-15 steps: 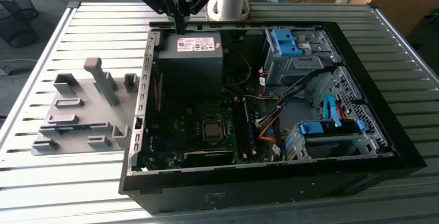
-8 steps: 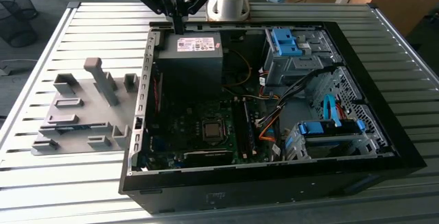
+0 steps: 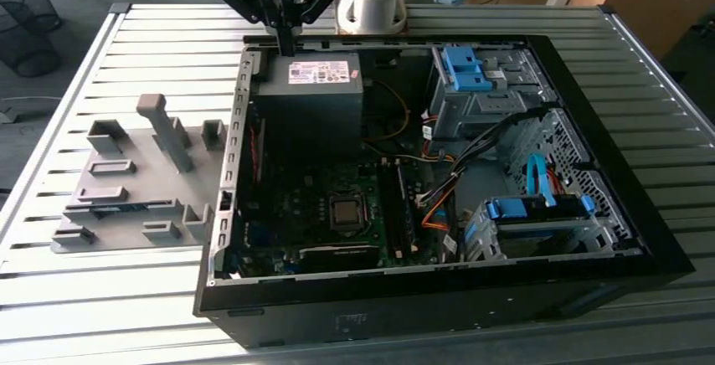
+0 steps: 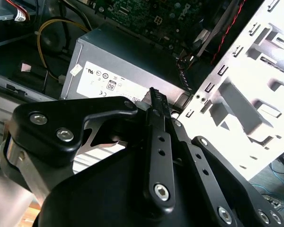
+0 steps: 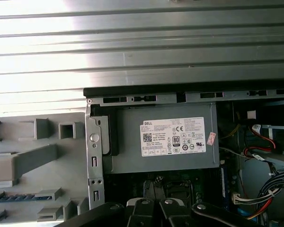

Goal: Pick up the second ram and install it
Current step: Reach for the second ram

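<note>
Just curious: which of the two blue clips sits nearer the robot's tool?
The clip level with the power supply; the other clip sits at the case's opposite end.

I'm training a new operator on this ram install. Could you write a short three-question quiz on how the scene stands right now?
1. True or false: the black gripper hangs over the grey plastic fixture plate.
2. The slim green-blue ram stick lies: A, in the fixture plate; B, in the gripper; C, on the grey metal power supply.
3. Which labelled box is the gripper nearest?
Key: 1 false; 2 A; 3 the power supply.
</note>
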Action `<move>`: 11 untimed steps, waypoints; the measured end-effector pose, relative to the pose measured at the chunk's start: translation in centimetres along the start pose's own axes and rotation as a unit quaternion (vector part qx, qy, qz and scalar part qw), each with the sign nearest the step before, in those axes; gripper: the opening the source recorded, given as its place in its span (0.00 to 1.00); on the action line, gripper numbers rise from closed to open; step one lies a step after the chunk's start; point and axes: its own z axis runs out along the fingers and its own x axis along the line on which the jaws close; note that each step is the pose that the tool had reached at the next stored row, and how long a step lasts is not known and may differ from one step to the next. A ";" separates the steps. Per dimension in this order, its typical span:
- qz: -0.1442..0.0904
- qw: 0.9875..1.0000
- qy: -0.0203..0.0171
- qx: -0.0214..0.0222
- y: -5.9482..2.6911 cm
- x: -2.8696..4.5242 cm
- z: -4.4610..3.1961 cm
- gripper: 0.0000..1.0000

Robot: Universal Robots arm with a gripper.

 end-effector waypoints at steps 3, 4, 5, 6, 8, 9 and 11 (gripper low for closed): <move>0.000 1.000 0.000 0.000 -0.01 0.12 0.00 0.10; 0.000 1.000 0.000 0.000 -0.01 0.16 0.00 0.10; 0.000 1.000 0.000 0.000 -0.01 0.19 -0.01 0.10; 0.000 1.000 0.000 0.000 -0.02 0.23 -0.01 0.10; 0.000 1.000 0.000 0.000 -0.02 0.31 -0.01 0.10; 0.000 1.000 0.000 0.000 -0.03 0.34 -0.01 0.10; 0.000 1.000 0.000 0.000 -0.03 0.42 -0.01 0.10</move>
